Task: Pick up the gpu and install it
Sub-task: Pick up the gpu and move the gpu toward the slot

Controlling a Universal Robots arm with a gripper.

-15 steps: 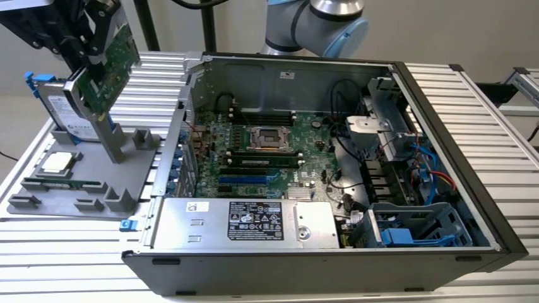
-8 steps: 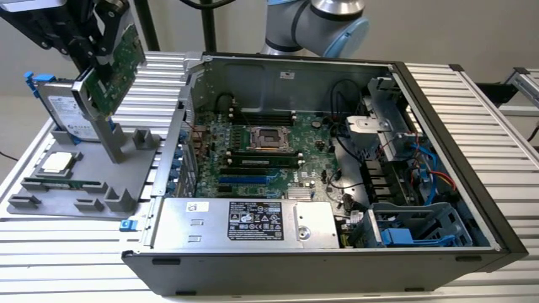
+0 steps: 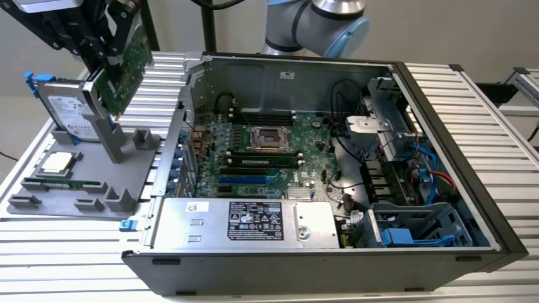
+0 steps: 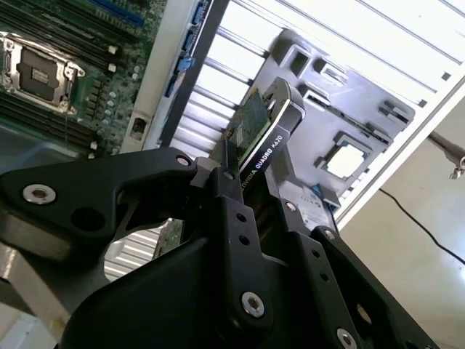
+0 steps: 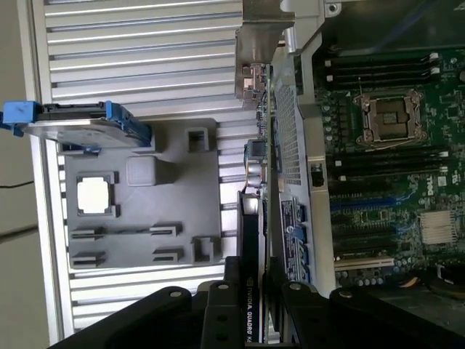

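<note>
In the exterior view the gpu (image 3: 126,71), a thin card with its green circuit board face showing, hangs tilted in the air at the exterior view's upper left. It is above the grey holder tray (image 3: 50,205) and just outside the open computer case (image 3: 438,126). My gripper (image 3: 105,44) is shut on its upper edge. Both wrist views show the gpu (image 4: 256,131) (image 5: 256,211) edge-on, clamped between my black fingers (image 4: 231,211) (image 5: 221,298). Its silver end bracket (image 5: 258,40) points away from the gripper. The motherboard (image 3: 261,151) lies exposed in the case.
On the grey tray stand a silver hard drive in a blue frame (image 3: 72,107), a square processor chip (image 3: 57,163) and a narrow green memory stick (image 3: 63,185). A power supply box (image 3: 244,224) fills the case's near side. The case's wall (image 3: 181,126) rises between tray and motherboard.
</note>
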